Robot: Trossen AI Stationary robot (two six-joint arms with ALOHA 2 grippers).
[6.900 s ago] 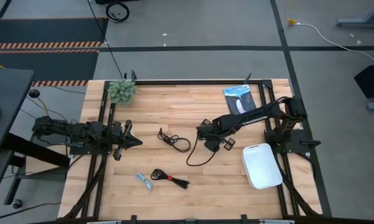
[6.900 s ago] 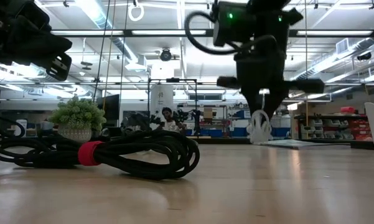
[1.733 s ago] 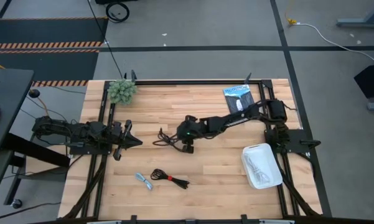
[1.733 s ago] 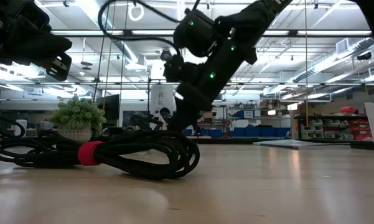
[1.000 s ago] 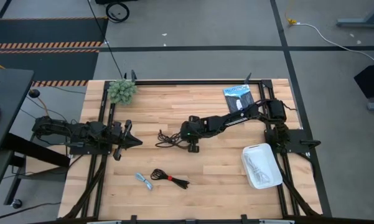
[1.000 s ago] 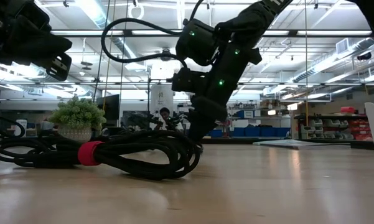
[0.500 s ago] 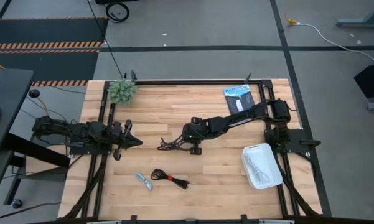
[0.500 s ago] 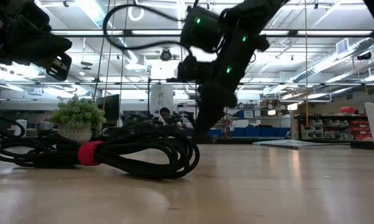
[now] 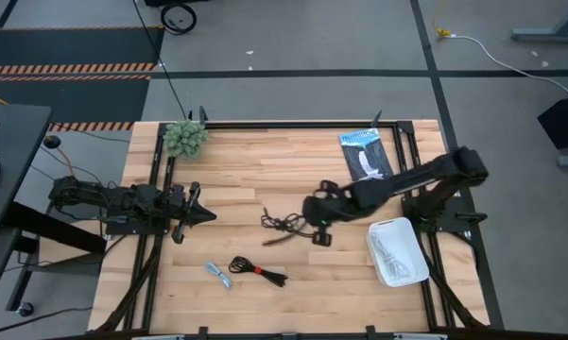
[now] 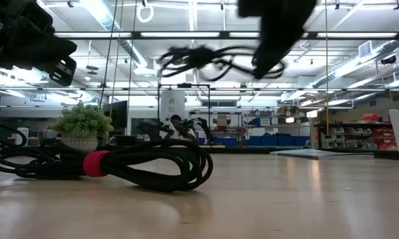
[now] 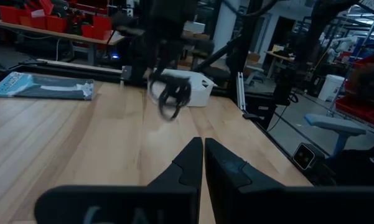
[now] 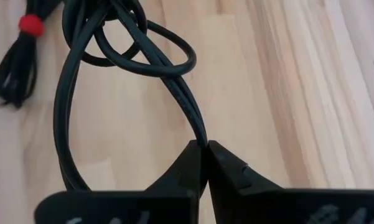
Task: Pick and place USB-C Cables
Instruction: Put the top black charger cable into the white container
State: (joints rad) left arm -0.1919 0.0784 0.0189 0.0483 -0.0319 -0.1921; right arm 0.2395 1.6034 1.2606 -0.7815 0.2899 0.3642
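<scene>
Aloft, one black cable [image 9: 282, 224] pinched in right gripper [image 9: 314, 223]; left gripper [image 9: 195, 216] fingers together.

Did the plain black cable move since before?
Yes. The right gripper has lifted the black cable off the table and carried it toward the white tray, away from the plant.

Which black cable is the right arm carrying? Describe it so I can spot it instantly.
Start at the white tray by the table's right edge, then go left to the right gripper. The plain black cable hangs from its shut fingers, off the wood. Unlike the red-banded black cable lying nearer the front, it has no band.
</scene>
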